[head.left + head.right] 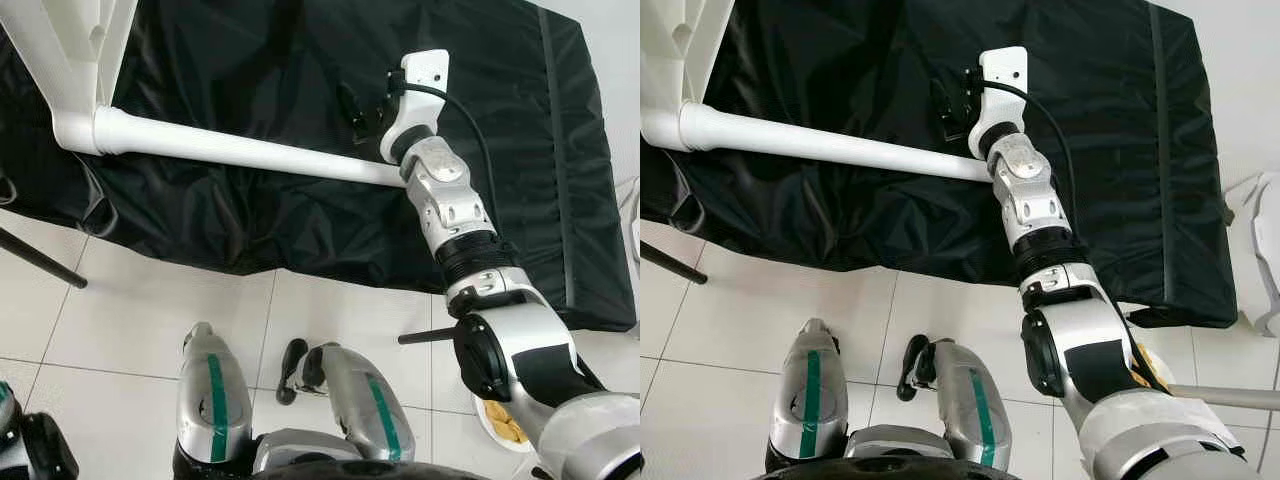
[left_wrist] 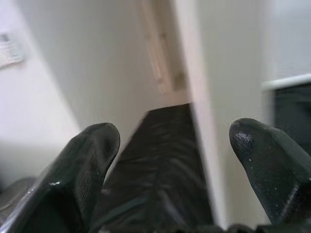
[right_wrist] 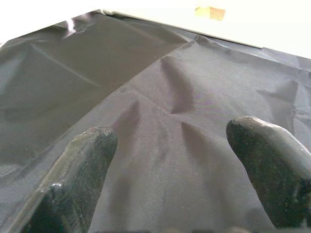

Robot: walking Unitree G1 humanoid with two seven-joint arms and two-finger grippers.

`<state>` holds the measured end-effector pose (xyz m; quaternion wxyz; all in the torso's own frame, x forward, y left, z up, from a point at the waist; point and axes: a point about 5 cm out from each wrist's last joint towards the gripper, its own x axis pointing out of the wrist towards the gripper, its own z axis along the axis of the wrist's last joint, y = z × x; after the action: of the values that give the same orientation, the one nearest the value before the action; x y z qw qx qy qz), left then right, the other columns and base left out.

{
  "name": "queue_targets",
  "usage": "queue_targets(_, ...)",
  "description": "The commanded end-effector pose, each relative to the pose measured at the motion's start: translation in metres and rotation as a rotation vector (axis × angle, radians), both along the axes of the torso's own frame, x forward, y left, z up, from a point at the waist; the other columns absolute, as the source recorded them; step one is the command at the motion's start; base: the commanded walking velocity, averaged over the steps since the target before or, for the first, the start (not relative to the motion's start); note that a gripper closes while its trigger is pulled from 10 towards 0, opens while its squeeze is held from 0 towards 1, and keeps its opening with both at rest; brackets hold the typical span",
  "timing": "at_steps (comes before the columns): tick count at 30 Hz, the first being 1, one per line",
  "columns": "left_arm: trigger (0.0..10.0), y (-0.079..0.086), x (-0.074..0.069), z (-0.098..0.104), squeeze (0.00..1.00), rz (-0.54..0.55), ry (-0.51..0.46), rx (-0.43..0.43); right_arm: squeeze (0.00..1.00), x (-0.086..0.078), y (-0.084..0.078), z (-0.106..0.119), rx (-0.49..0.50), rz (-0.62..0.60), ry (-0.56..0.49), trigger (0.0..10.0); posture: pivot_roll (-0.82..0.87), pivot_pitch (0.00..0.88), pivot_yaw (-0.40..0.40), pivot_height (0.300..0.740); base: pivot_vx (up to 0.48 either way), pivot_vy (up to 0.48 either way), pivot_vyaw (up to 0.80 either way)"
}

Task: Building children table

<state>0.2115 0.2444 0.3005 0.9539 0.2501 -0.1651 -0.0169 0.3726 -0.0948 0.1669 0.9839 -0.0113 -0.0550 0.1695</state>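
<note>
Right gripper (image 3: pixel 170 160) spread, over crinkled black sheet (image 3: pixel 160 97)

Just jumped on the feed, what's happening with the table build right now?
The right gripper is stretched out over the black cloth, fingers open and holding nothing, just past the free end of the white table leg. That leg lies across the cloth, already joined to the white frame. The left gripper is open too.

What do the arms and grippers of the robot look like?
The right arm is built of silver metal segments with black joint rings, ending in a white wrist housing with a black cable looped along it. The right gripper and the left gripper each have two rounded, matte black fingers.
</note>
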Motion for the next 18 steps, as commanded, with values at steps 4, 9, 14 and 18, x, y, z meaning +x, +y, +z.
queue_targets(4, 10.0, -0.023, 0.004, -0.004, 0.00, -0.123, 0.019, 0.044, 0.00, 0.001, -0.004, -0.003, -0.014, -0.008, 0.007, 10.0, 0.36, 0.127, -0.217, 0.740, 0.000, 0.000, 0.00)
queue_targets(9, 10.0, -0.029, 0.009, -0.007, 0.00, -0.163, 0.031, 0.024, 0.00, 0.001, -0.007, -0.002, -0.017, -0.017, 0.002, 10.0, 0.34, 0.114, -0.210, 0.740, 0.000, 0.000, 0.00)
queue_targets(14, 10.0, -0.026, 0.017, -0.006, 0.00, -0.116, 0.020, -0.005, 0.00, 0.000, -0.009, -0.002, -0.017, -0.024, -0.002, 10.0, 0.33, 0.106, -0.206, 0.740, 0.000, 0.000, 0.00)
queue_targets(18, 10.0, -0.019, 0.019, -0.004, 0.00, -0.046, -0.007, -0.026, 0.00, 0.000, -0.011, -0.002, -0.018, -0.032, -0.006, 10.0, 0.33, 0.099, -0.202, 0.740, 0.000, 0.000, 0.00)
